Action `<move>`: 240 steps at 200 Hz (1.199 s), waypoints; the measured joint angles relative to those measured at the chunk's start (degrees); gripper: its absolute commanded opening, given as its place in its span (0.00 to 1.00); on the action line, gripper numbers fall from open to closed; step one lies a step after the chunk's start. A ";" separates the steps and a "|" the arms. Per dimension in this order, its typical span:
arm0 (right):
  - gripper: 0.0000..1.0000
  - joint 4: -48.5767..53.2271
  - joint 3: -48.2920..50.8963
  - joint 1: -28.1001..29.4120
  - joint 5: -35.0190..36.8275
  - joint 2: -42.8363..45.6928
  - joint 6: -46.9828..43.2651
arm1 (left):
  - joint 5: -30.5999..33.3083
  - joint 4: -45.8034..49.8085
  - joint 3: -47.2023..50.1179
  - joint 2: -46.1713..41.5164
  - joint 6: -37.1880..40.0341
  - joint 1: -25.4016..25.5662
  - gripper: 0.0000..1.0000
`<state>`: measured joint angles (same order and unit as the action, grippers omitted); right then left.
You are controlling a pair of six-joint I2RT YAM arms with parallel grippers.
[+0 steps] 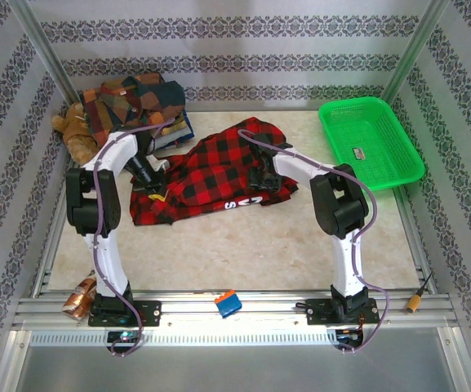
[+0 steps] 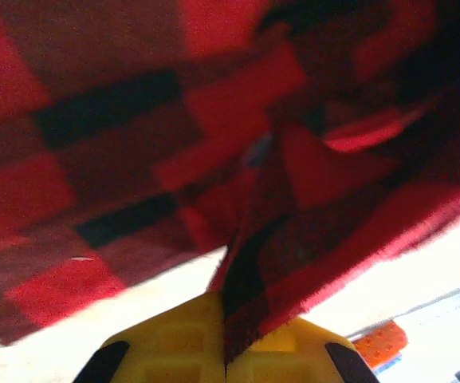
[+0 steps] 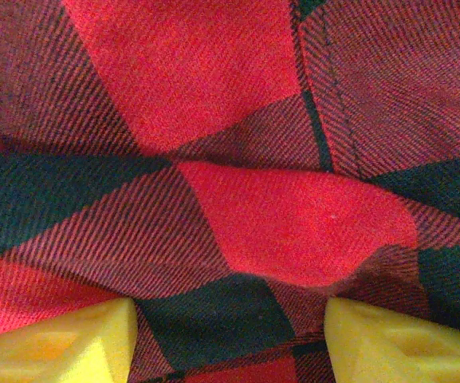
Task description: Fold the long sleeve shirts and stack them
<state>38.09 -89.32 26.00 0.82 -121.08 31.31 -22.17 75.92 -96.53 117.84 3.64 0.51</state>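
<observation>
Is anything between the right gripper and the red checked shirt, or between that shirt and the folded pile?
Nothing visible. The right gripper hangs open directly over the red checked shirt. Between the shirt and the folded pile there is just the left gripper, pinching the shirt's cloth.

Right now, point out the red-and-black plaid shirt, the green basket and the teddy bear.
red-and-black plaid shirt [image 1: 211, 175], top external view, middle of the cloth.
green basket [image 1: 374, 135], top external view, bare floor.
teddy bear [image 1: 76, 137], top external view, its body.
</observation>
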 measured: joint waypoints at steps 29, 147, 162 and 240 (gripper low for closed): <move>0.65 -0.28 0.55 0.00 0.02 0.00 0.00 | 10.67 1.66 -9.27 4.74 -2.08 -1.16 0.52; 0.67 -1.53 1.86 0.02 -0.17 0.70 0.00 | -3.67 -29.59 40.48 -32.33 -35.21 -4.00 0.56; 0.67 -1.53 1.86 0.02 -0.17 0.70 0.00 | -4.76 -34.34 43.76 -31.93 -39.17 -4.00 0.51; 0.66 -1.53 1.86 0.00 -0.20 0.68 0.00 | -5.75 -50.21 48.24 -28.00 -49.62 -4.00 0.43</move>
<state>36.56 -87.46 26.00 0.62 -120.40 31.31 -27.92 25.71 -48.29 89.84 -45.98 -3.49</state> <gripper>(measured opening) 0.661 0.439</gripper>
